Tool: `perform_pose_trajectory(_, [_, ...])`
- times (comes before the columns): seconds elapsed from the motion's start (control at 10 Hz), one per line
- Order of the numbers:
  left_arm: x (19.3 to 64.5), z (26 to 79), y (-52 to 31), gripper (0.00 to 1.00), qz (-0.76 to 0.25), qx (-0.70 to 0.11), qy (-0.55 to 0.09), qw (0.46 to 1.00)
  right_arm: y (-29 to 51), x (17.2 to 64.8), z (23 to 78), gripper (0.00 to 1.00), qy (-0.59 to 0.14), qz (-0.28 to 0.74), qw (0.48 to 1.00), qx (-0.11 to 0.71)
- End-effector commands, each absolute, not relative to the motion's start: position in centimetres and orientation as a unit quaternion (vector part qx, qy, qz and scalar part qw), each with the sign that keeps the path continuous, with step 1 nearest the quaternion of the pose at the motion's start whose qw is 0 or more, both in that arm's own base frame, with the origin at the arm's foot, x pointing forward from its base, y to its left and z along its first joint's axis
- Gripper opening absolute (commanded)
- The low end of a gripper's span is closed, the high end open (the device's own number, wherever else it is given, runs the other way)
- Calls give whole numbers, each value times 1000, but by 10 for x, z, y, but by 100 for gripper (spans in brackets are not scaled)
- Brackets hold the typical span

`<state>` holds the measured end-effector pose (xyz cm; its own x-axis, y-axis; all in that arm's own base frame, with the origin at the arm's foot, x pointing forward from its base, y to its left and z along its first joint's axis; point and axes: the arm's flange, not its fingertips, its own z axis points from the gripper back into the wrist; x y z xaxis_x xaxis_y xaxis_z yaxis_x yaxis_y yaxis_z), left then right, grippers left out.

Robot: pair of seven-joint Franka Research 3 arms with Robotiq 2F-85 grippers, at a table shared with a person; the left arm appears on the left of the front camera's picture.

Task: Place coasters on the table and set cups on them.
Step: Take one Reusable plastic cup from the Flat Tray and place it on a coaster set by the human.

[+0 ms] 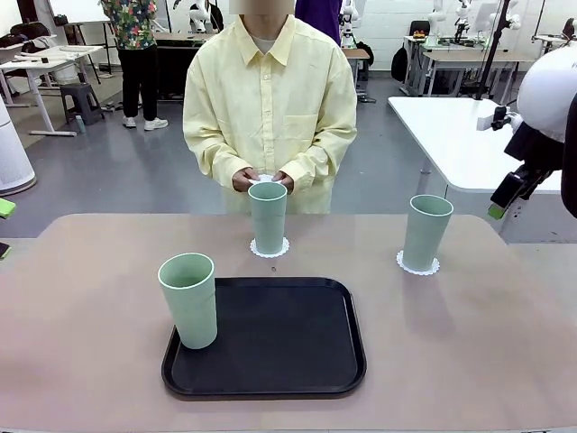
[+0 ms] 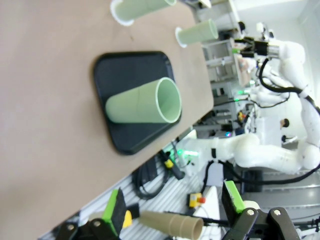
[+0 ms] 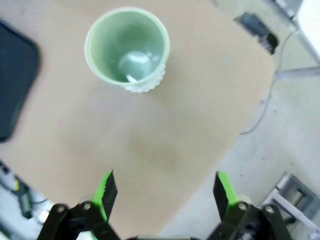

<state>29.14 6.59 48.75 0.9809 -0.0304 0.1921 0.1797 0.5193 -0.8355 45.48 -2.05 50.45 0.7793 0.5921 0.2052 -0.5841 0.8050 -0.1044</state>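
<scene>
Three pale green cups stand on the tan table (image 1: 81,271). One cup (image 1: 268,216) is on a lacy white coaster (image 1: 270,248) at the far middle. A second cup (image 1: 426,230) stands on its own coaster (image 1: 417,264) to the right. The third cup (image 1: 188,299) is on the left corner of the black tray (image 1: 270,338). The person's hands (image 1: 261,179) hold something small and white behind the middle cup. My right gripper (image 3: 164,194) hangs open to the right of the right cup (image 3: 127,47) and its coaster (image 3: 145,86). My left gripper (image 2: 175,207) is open, high off the table's edge, looking at the tray cup (image 2: 145,102).
The right arm (image 1: 541,117) hovers off the table's right corner, near a white table (image 1: 460,135) behind it. Bare tabletop (image 3: 150,140) lies between the right cup and the near edge. In the left wrist view, cables and a cone-shaped tan object (image 2: 172,223) lie below the table's edge.
</scene>
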Motion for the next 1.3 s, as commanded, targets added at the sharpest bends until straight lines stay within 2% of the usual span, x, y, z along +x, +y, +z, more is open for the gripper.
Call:
perform_pose_trajectory(0.0, [291,487,67,100,-69,-495,-84,862,-12,455,532,100,-100,313,944,-8])
perform_pose_trajectory(0.2, [291,487,67,100,-69,-495,-84,862,-17,458,541,100,-86,309,947,12])
perform_pose_trajectory(1.2, [291,487,67,100,-69,-495,-84,862,-9,448,535,100,-101,320,942,-4])
